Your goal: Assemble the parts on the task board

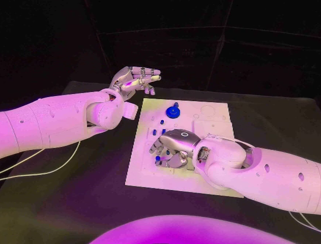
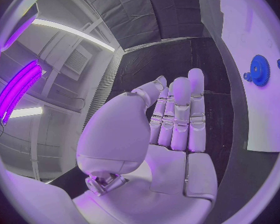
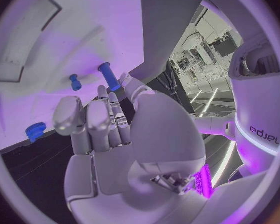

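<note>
The white task board (image 1: pixel 204 124) lies in the middle of the black table. A blue gear (image 1: pixel 173 112) sits near its far left corner, with small blue pegs (image 1: pixel 162 123) just in front of it. My right hand (image 1: pixel 171 147) is bent down over the board's near left part, fingertips by a blue peg (image 1: pixel 158 158). In the right wrist view this peg (image 3: pixel 109 76) stands right at the fingertips of my right hand (image 3: pixel 115 134); contact is unclear. A shorter peg (image 3: pixel 74 81) and the gear (image 3: pixel 35 131) lie beyond. My left hand (image 1: pixel 135 80) hovers empty, fingers straight, off the board's far left corner.
The left wrist view shows my left hand (image 2: pixel 171 129) flat with nothing in it, and the gear (image 2: pixel 259 70) on the board (image 2: pixel 255 119) to one side. A white cable (image 1: pixel 54 165) runs over the table under the left arm.
</note>
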Action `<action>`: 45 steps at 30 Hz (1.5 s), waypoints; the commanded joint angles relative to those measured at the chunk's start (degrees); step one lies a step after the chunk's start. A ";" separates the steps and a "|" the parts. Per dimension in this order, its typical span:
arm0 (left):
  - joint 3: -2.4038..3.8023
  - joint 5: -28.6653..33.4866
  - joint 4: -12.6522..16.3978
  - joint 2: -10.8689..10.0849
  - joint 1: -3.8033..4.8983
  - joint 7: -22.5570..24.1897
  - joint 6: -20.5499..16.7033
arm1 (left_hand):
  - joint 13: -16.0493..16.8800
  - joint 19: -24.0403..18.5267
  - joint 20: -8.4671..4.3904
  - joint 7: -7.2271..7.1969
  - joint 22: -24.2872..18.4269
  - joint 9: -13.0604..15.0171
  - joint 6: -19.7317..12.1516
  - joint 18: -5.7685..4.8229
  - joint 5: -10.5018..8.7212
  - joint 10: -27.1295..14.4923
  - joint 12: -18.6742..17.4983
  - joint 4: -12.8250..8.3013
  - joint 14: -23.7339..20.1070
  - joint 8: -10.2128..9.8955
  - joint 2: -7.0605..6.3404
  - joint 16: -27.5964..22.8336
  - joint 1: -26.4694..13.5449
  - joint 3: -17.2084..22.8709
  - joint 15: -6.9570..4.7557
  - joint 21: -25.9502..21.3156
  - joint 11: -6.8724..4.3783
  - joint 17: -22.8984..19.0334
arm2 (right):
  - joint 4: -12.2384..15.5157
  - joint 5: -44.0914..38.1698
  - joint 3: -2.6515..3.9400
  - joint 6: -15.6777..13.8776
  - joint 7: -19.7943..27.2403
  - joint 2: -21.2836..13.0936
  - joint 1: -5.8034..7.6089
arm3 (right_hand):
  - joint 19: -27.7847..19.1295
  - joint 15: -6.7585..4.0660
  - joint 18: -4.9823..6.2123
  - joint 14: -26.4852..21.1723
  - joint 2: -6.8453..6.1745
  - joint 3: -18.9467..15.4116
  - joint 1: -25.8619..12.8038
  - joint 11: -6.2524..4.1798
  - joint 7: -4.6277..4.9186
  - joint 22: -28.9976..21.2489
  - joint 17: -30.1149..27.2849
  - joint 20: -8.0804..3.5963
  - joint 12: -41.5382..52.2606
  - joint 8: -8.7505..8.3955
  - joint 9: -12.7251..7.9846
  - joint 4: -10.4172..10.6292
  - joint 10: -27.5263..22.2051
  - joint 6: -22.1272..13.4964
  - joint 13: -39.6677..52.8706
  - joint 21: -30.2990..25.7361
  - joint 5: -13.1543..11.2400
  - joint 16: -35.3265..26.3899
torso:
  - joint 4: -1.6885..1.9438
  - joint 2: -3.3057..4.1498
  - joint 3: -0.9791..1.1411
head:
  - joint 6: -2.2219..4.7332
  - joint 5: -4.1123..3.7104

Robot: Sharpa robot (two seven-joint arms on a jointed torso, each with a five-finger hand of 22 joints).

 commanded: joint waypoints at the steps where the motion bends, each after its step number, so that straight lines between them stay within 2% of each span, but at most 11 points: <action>1: 0.04 0.15 0.10 -0.03 0.08 0.24 0.63 | 0.04 -0.03 -0.04 0.33 -0.10 -0.09 -0.19 0.79 0.29 -0.21 0.23 0.12 -0.22 0.17 0.18 -0.16 0.24 -0.37 -0.01 -0.29 0.01 -0.08 | 0.01 0.24 0.01 -0.03 0.08 0.01 0.06 | -0.52 0.45 0.13 -0.11 0.14 -0.68 0.34 0.19 0.51 -0.47 -0.48 0.14 0.02 0.09 0.07 -0.06 -0.93 0.13 -0.02 -0.40 -0.08 -0.49 | -0.02 0.02 0.00 | -0.03 0.03; 14: 0.04 0.15 0.18 -0.15 0.08 0.24 0.60 | 0.04 -0.03 -0.04 0.33 -0.10 -0.09 -0.19 0.79 0.29 -0.21 0.23 0.12 -0.22 0.17 0.18 -0.16 0.24 -0.37 -0.01 -0.29 0.01 -0.08 | 0.65 0.24 0.01 -1.50 0.57 -0.59 0.06 | -0.58 0.50 0.16 -0.14 0.32 -0.95 0.43 0.22 0.53 -0.60 -0.61 0.21 0.18 0.19 0.12 -0.12 -1.18 0.35 0.02 -0.52 -0.05 -0.60 | 0.01 0.01 0.04 | -0.15 -0.05; 17: 0.04 0.15 0.18 -0.18 0.08 0.26 0.61 | 0.04 -0.03 -0.04 0.33 -0.10 -0.09 -0.19 0.79 0.29 -0.21 0.23 0.12 -0.22 0.17 0.18 -0.16 0.24 -0.37 -0.01 -0.29 0.01 -0.08 | 1.57 0.50 0.01 -4.07 1.50 -1.73 0.06 | -0.60 0.52 0.18 -0.15 0.26 -1.27 0.33 0.24 0.56 -0.66 -0.72 0.25 0.32 0.20 0.13 -0.10 -1.22 0.43 0.04 -0.58 0.13 -0.67 | -0.01 -0.03 0.04 | -0.09 -0.09; 23: 0.04 0.15 0.19 -0.33 0.08 0.26 0.62 | 0.04 -0.03 -0.04 0.33 -0.10 -0.09 -0.19 0.79 0.29 -0.21 0.23 0.12 -0.22 0.17 0.18 -0.16 0.24 -0.37 -0.01 -0.29 0.01 -0.08 | 5.43 5.47 0.15 -14.19 7.04 -7.34 0.28 | -0.18 0.48 0.09 0.01 0.43 -1.90 0.81 0.16 0.67 -0.26 -0.38 0.28 1.30 0.48 0.26 -0.41 -0.21 1.71 0.14 -0.34 1.55 -0.50 | -0.06 -0.16 -0.03 | 0.29 -0.61; 28: 0.03 0.15 0.20 -0.50 0.08 0.24 0.61 | 0.04 0.03 -0.01 0.34 -0.22 -0.09 -0.25 0.79 0.29 -0.33 0.46 0.09 -0.25 0.24 0.26 -0.12 0.24 -0.64 0.02 -0.43 0.02 -0.17 | 8.36 13.63 0.46 -16.49 8.05 -13.18 2.04 | 0.30 0.25 -0.02 0.37 0.69 -2.62 0.13 -0.19 0.56 0.25 0.52 0.14 2.39 0.80 0.40 0.19 1.92 3.37 0.23 0.05 1.74 0.10 | -0.13 -0.20 -0.03 | 0.64 -1.42; 30: 0.03 0.15 0.29 -0.68 0.07 0.23 0.61 | 0.04 0.03 -0.01 0.34 -0.22 -0.09 -0.25 0.79 0.29 -0.33 0.46 0.09 -0.25 0.24 0.26 -0.12 0.24 -0.64 0.02 -0.43 0.02 -0.17 | 9.42 16.47 0.51 -16.34 6.91 -15.85 2.80 | 1.22 -0.25 -0.29 0.86 1.11 -2.60 0.21 -0.95 0.10 1.55 2.28 -0.14 4.03 1.41 0.63 0.38 5.22 4.97 0.83 0.99 2.23 1.20 | -0.21 -0.25 -0.05 | 0.97 -1.82; 31: 0.02 0.15 0.34 -0.81 0.07 0.21 0.61 | 0.04 0.03 -0.01 0.34 -0.22 -0.09 -0.25 0.79 0.29 -0.33 0.46 0.09 -0.25 0.24 0.26 -0.12 0.24 -0.64 0.02 -0.43 0.02 -0.17 | 9.98 17.67 0.53 -16.28 5.80 -17.51 3.18 | 2.49 -1.17 -0.68 1.44 1.36 -2.55 0.47 -2.19 -0.92 3.42 4.46 -0.73 6.29 2.23 0.92 0.36 9.48 6.70 1.93 2.33 3.48 2.57 | -0.30 -0.31 -0.05 | 1.20 -2.03; 34: 0.01 0.15 0.39 -1.07 0.07 0.23 0.56 | 0.04 0.03 -0.01 0.34 -0.22 -0.09 -0.25 0.79 0.29 -0.33 0.46 0.09 -0.25 0.24 0.26 -0.12 0.24 -0.64 0.02 -0.43 0.02 -0.17 | 10.68 19.43 0.53 -15.63 2.81 -20.68 3.70 | 4.50 -2.55 -1.41 2.17 0.92 -3.31 0.13 -3.89 -2.25 6.45 7.64 -2.09 9.88 3.09 1.20 0.58 14.88 8.38 4.38 4.52 4.43 4.55 | -0.56 -0.47 -0.17 | 1.22 -2.55; 38: 0.01 0.15 0.37 -1.15 0.06 0.30 0.59 | 0.04 0.03 -0.01 0.34 -0.22 -0.09 -0.25 0.79 0.29 -0.33 0.46 0.09 -0.25 0.24 0.26 -0.12 0.24 -0.64 0.02 -0.43 0.02 -0.17 | 11.00 21.03 0.47 -13.72 -2.21 -23.99 3.98 | 6.18 -3.65 -2.07 2.48 0.32 -5.81 -1.86 -5.00 -3.38 9.12 9.50 -3.44 16.02 3.92 1.47 2.14 17.89 9.17 10.20 6.46 4.64 5.84 | -0.86 -0.56 -0.29 | 1.43 -3.91; 41: 0.00 0.15 0.40 -1.15 0.05 0.30 0.67 | 0.04 0.03 -0.01 0.34 -0.22 -0.09 -0.25 0.79 0.29 -0.33 0.46 0.09 -0.25 0.24 0.26 -0.12 0.24 -0.64 0.02 -0.43 0.02 -0.17 | 11.47 21.44 0.38 -12.39 -7.02 -26.22 3.87 | 7.55 -3.99 -2.65 3.02 -0.24 -9.70 -4.58 -5.46 -3.98 11.51 13.04 -3.83 32.59 5.03 2.06 4.33 18.41 9.42 27.93 8.12 9.78 7.97 | -1.07 -0.60 -0.20 | 1.32 -5.06; 45: 0.00 0.15 0.38 -1.23 0.04 0.29 0.68 | 0.04 0.03 -0.01 0.34 -0.22 -0.09 -0.25 0.79 0.29 -0.33 0.46 0.09 -0.25 0.24 0.26 -0.12 0.24 -0.64 0.02 -0.43 0.02 -0.17 | 12.19 20.58 0.27 -11.49 -12.09 -28.08 3.50 | 8.46 -4.53 -3.04 3.26 0.41 -14.99 -5.45 -5.80 -3.99 13.44 16.29 -3.91 50.02 6.99 3.50 6.93 16.29 8.35 47.52 9.44 9.35 9.95 | -1.08 -0.61 -0.22 | 1.25 -6.26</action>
